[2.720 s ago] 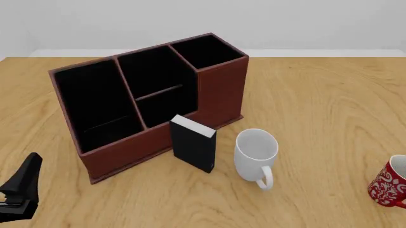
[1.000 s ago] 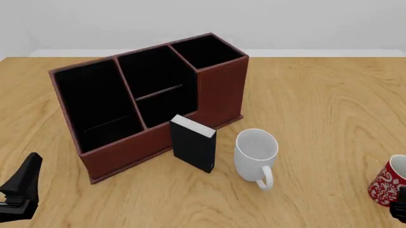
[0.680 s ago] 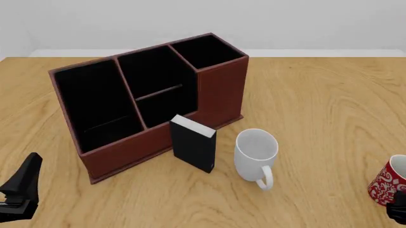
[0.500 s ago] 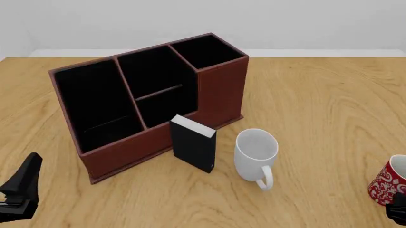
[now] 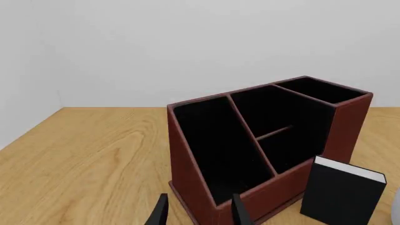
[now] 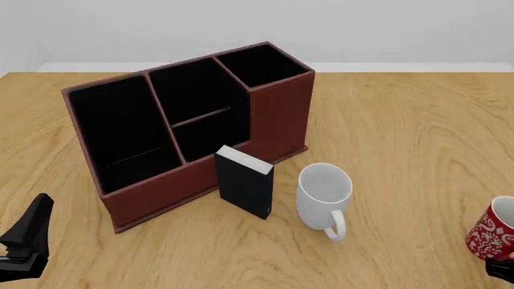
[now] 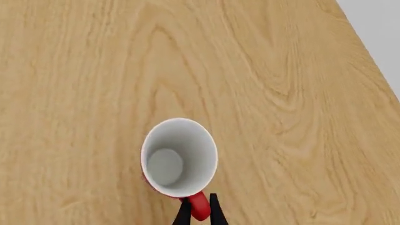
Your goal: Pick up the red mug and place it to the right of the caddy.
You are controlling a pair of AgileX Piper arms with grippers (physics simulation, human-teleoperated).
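The red mug (image 7: pixel 178 159) with a white pattern stands upright at the table's right front edge (image 6: pixel 492 230). From above in the right wrist view I see its white inside and its red handle (image 7: pixel 198 208). My right gripper (image 7: pixel 198 211) has its two thin fingers closed on that handle. Only its dark tip shows in the front view (image 6: pixel 504 272), just below the mug. The reddish-brown caddy (image 6: pixel 277 114) stands at centre left and also shows in the left wrist view (image 5: pixel 340 122). My left gripper (image 5: pixel 200 214) is open and empty at the front left (image 6: pixel 28 241).
A plain white mug (image 6: pixel 324 194) stands right of a small black book-like box (image 6: pixel 243 182), both in front of the caddy. Bare wood lies between the caddy's right side and the red mug. The table's right edge is close to the red mug.
The right gripper's dark tip came into the front view's lower right corner beside the red mug. The mug has barely shifted. The left arm has not moved.
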